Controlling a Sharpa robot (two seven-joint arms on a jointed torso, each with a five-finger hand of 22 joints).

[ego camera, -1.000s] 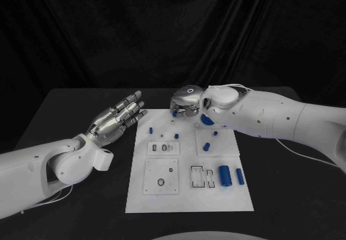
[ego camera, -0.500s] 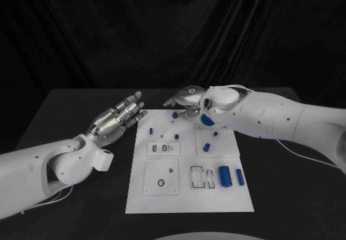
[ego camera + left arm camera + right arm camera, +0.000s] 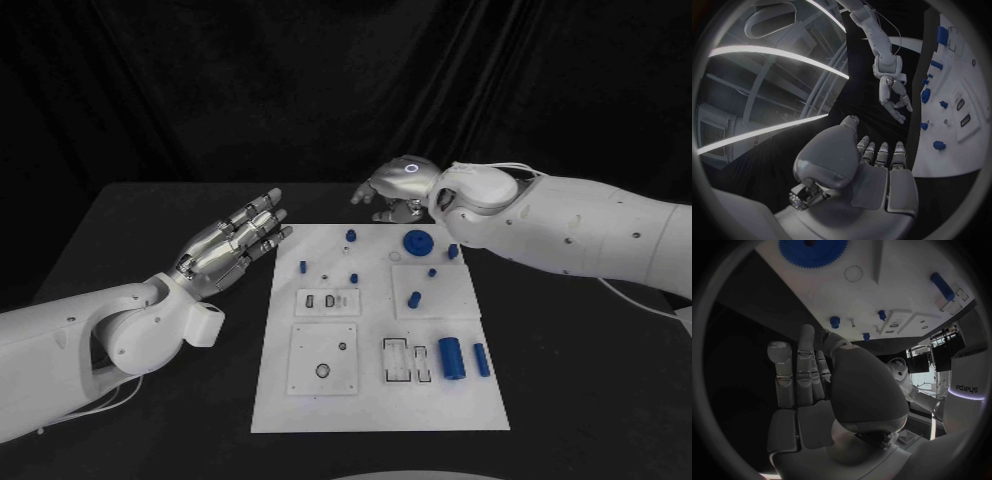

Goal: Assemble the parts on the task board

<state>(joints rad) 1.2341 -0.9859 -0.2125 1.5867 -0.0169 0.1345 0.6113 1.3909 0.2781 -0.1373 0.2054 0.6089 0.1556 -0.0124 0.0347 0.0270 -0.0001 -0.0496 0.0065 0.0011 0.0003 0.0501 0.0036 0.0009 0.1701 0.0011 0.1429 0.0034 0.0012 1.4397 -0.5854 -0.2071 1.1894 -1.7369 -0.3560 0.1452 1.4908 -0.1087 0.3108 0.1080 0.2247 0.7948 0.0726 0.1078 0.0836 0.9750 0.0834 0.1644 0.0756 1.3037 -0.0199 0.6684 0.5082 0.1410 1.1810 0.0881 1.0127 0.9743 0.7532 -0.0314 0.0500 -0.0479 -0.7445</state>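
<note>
The white task board [image 3: 375, 400] lies in the middle of the black table. A blue gear [image 3: 420, 241] sits near its far edge, with small blue pegs [image 3: 351, 235] round it and two blue cylinders [image 3: 450, 355] at the near right. My right hand [image 3: 392, 190] hovers just beyond the board's far edge, its fingers partly curled, holding nothing. In the right wrist view the right hand [image 3: 807, 385] points past the gear [image 3: 814, 251]. My left hand [image 3: 231, 245] is held flat and open beside the board's far left corner. It touches nothing.
White inset plates with slots and holes [image 3: 325, 355] take up the board's near half. Black table [image 3: 159, 400] lies bare on both sides of the board. A dark curtain hangs behind the table.
My right hand has lifted off the peg at the board's far edge and drawn back to the far right, its fingers uncurling. The gear is now uncovered. The left hand has not moved.
</note>
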